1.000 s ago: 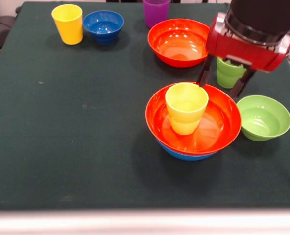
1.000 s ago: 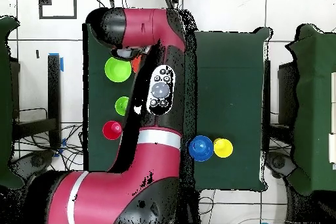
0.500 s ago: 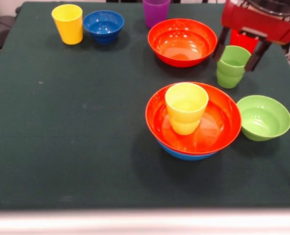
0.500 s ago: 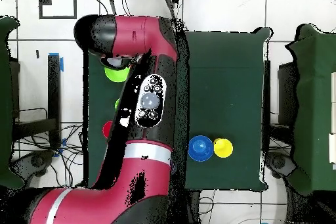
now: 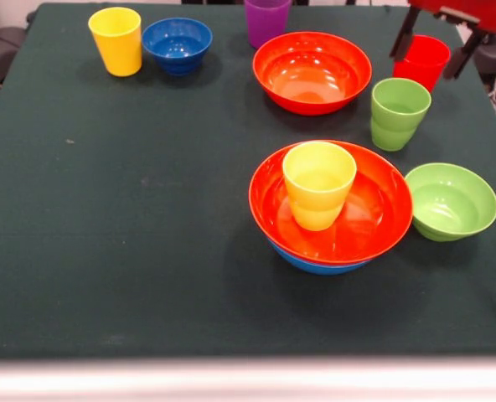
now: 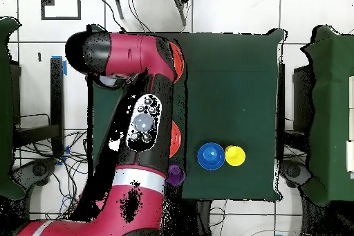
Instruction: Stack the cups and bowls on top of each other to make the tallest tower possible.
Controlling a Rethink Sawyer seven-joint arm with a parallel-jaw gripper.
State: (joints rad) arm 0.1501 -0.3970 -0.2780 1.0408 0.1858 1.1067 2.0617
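The gripper (image 5: 431, 52) has drawn back from beside the tower toward the far right corner of the dark green tabletop (image 5: 131, 251). A second ago its dark fingers (image 5: 401, 46) stood by the glossy lime green plastic cup (image 5: 398, 113) with the stepped waist; half a second ago they were behind it. Now they are in the air, well above the height of the glossy red plastic cup (image 5: 421, 60), spread apart and holding nothing. Nothing on the tabletop has shifted; only the arm has moved.

Judging from this, the red cup is the next piece chosen for the stack, and the step in hand is lining up to close on it.

The tower (image 5: 330, 205) stands in the middle of the tabletop, nearer the camera than the fingers and well apart from them: a large light blue plastic bowl (image 5: 319, 265) at the bottom, a large orange-red plastic bowl (image 5: 374, 219) nested in it, and a yellow-orange plastic cup (image 5: 318, 185) upright inside. The lime green cup stands between the fingers and the tower, so a carried cup would probably need to be lifted clear of it.

In the overhead view the red arm (image 6: 135, 133) covers the red cup and most of that side.
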